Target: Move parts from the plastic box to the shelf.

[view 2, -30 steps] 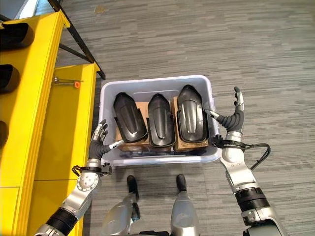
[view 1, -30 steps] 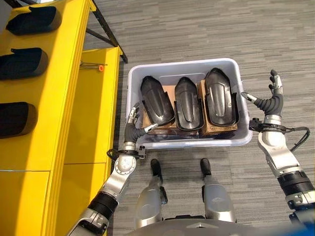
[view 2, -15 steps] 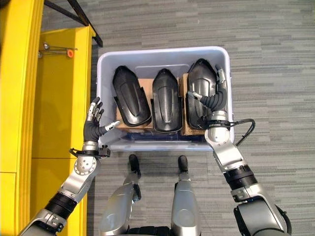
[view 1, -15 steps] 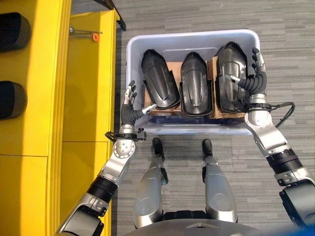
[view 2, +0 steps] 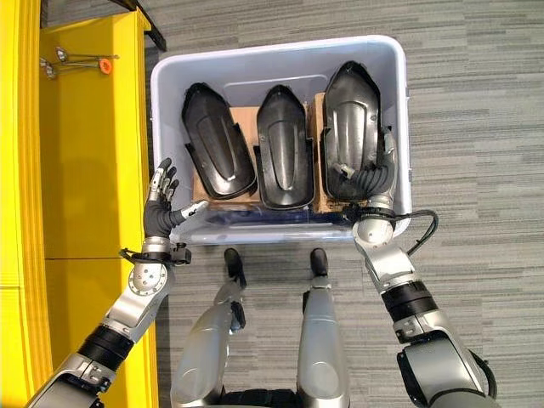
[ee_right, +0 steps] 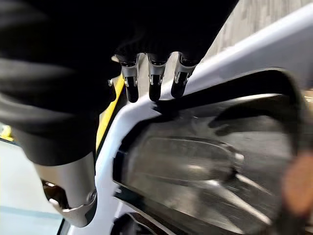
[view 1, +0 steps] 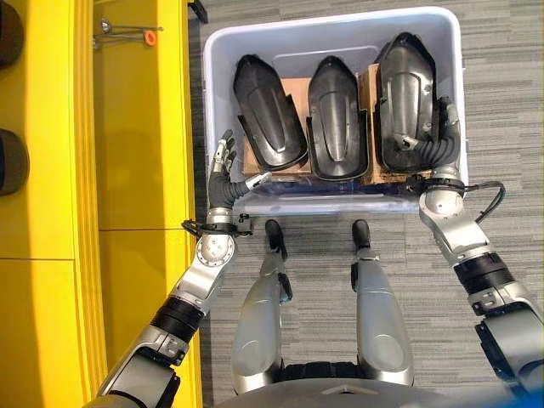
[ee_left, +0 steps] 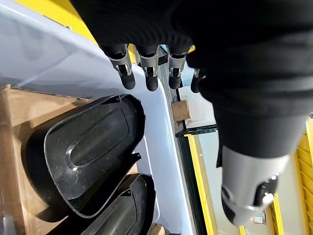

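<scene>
So, near the middle height of the frame the left hand sits at the plastic box's lower left corner, fingers straight and spread, holding nothing. Right hand is inside the box at the right, fingers relaxed beside the rightmost part. Three black parts total, also the left and the middle, on cardboard. No readable writing. Yellow shelf runs up the left side.
</scene>
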Tool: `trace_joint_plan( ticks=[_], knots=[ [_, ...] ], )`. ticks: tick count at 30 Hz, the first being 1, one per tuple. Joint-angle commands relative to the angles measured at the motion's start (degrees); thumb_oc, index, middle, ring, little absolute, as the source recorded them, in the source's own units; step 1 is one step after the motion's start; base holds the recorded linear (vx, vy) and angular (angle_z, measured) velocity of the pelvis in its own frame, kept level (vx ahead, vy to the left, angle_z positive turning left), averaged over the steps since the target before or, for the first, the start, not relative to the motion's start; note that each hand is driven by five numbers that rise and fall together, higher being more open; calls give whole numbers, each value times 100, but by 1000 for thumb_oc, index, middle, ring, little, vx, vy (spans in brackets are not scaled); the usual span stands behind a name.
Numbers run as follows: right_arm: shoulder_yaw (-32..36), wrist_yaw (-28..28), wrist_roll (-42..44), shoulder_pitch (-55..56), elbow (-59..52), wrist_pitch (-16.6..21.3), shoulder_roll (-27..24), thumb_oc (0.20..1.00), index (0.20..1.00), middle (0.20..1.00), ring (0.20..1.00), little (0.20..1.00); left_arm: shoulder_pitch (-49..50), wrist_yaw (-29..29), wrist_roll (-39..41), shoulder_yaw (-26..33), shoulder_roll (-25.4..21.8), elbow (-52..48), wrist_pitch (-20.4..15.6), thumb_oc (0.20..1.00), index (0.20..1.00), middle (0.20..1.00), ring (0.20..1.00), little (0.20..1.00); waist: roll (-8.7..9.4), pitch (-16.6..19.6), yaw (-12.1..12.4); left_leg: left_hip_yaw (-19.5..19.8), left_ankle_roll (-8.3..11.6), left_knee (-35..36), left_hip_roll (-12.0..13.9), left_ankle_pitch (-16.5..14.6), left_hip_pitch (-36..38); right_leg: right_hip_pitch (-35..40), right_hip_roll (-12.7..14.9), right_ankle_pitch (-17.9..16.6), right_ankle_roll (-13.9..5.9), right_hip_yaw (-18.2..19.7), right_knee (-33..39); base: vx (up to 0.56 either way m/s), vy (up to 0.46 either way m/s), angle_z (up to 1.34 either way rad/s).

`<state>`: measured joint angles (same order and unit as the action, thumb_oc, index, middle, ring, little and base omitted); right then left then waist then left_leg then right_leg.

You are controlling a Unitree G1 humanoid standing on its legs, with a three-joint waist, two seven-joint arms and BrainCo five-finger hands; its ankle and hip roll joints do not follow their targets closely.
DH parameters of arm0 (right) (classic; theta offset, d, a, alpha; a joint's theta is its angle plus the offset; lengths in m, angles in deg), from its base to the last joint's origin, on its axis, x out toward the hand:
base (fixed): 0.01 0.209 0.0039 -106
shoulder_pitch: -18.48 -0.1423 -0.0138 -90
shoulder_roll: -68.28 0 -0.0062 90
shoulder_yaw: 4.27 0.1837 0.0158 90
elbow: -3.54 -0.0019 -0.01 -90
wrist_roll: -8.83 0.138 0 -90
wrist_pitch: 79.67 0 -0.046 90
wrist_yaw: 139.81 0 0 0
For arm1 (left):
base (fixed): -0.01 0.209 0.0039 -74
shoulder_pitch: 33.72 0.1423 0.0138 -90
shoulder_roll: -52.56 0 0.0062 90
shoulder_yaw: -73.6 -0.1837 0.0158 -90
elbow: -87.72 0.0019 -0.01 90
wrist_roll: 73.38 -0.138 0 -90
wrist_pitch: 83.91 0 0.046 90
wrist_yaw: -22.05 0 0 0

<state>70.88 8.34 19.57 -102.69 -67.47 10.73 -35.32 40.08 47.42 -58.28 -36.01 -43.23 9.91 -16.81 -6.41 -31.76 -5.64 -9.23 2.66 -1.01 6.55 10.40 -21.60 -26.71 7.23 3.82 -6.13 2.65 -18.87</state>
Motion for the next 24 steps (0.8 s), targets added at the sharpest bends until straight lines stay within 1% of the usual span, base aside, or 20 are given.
trace_joint_plan(
  ticks=[1,3,5,7,9,10,11,12,15,16,17,18,19,23,24],
  knots=[
    [24,319,151,-184,-242,136,-8,1000,1000,1000,1000,1000,119,50,-29,56,-83,-497,-198,1000,1000,1000,1000,1000,9,196,-52,204,-130,-742,-341,-1072,-250,-130,-376,261,504,-266,-12,0,0,0],
    [-18,420,150,-209,-228,119,-12,1000,1000,1000,1000,1000,113,42,-32,54,-86,-495,-197,1000,1000,1000,1000,1000,5,196,-48,205,-131,-754,-341,-1072,-284,-180,-377,272,505,-270,-47,-3,-9,2],
    [-92,517,8,-253,-246,1,-18,1000,1000,1000,1000,1000,119,1,-18,49,-120,-530,-137,1000,1000,1000,1000,1000,17,196,-41,222,-133,-755,-369,-1084,-293,-200,-366,309,498,-284,-85,-1,-21,1],
    [-256,616,113,-400,-175,-123,-32,1000,1000,1000,1000,1000,90,-35,-26,25,-138,-485,-124,1000,1000,1000,1000,1000,26,196,-8,238,-133,-801,-365,-1081,-372,-283,-365,312,507,-304,-140,-11,-50,3],
    [-304,698,98,-521,-70,-154,-49,1000,1000,1000,1000,1000,68,-71,-46,21,-151,-464,-130,1000,1000,1000,1000,1000,31,196,18,254,-140,-827,-370,-1079,-421,-321,-366,318,513,-314,-169,-5,-47,2],
    [-366,853,113,-670,28,-280,-69,1000,1000,1000,1000,1000,61,-99,-24,6,-181,-458,-128,1000,1000,1000,1000,1000,30,196,57,273,-141,-857,-373,-1084,-470,-367,-363,327,509,-325,-211,3,-48,6],
    [-382,871,122,-715,62,-306,-71,1000,1000,1000,1000,1000,51,-103,-20,-1,-186,-464,-106,1000,1000,1000,1000,1000,30,196,70,280,-142,-860,-375,-1083,-478,-372,-361,328,509,-332,-217,6,-64,9],
    [-440,1012,442,-867,165,-481,-70,1000,1000,1000,1000,1000,49,-161,-15,-2,-213,-458,-104,1000,1000,1000,1000,1000,27,196,115,293,-145,-885,-387,-1079,-514,-393,-357,325,514,-350,-231,6,-41,8],
    [-456,1046,656,-969,293,-514,-36,1000,1000,1000,1000,1000,40,-180,17,-16,-237,-466,-77,1000,1000,1000,1000,1000,19,196,144,312,-146,-896,-390,-1082,-530,-406,-358,332,518,-353,-250,10,-30,3],
    [-466,1140,962,-1148,525,-541,50,1000,1000,1000,1000,1000,41,-239,30,-29,-264,-452,-67,1000,1000,1000,1000,1000,6,196,204,333,-148,-898,-399,-1084,-532,-402,-361,338,525,-371,-256,20,-37,4],
    [-459,1169,1013,-1172,553,-553,59,1000,1000,1000,1000,1000,44,-250,37,-30,-269,-459,-59,1000,1000,1000,1000,1000,3,196,212,333,-148,-902,-399,-1082,-535,-407,-362,337,526,-373,-263,32,-50,7],
    [-426,1207,1310,-1316,737,-538,122,1000,1000,1000,1000,1000,34,-302,71,-37,-281,-458,-49,1000,1000,1000,1000,1000,-18,196,250,344,-151,-914,-408,-1084,-548,-425,-365,343,535,-384,-285,18,-20,7],
    [-412,1235,1382,-1355,795,-531,147,1000,1000,1000,1000,1000,36,-323,76,-40,-287,-456,-58,1000,1000,1000,1000,1000,-28,196,262,346,-150,-917,-410,-1082,-552,-433,-368,344,538,-387,-293,22,-19,8],
    [-317,1206,1843,-1520,1004,-660,258,1000,1000,1000,1000,1000,19,-381,126,-75,-288,-445,-25,1000,1000,1000,1000,1000,-71,196,296,348,-142,-921,-424,-1080,-560,-444,-368,351,550,-394,-297,5,-1,1],
    [-290,1209,2031,-1562,1074,-751,297,1000,1000,1000,1000,1000,21,-404,148,-85,-287,-437,-27,1000,1000,1000,1000,1000,-85,196,304,342,-139,-922,-423,-1077,-559,-453,-367,353,552,-393,-307,31,12,0]
  ],
)
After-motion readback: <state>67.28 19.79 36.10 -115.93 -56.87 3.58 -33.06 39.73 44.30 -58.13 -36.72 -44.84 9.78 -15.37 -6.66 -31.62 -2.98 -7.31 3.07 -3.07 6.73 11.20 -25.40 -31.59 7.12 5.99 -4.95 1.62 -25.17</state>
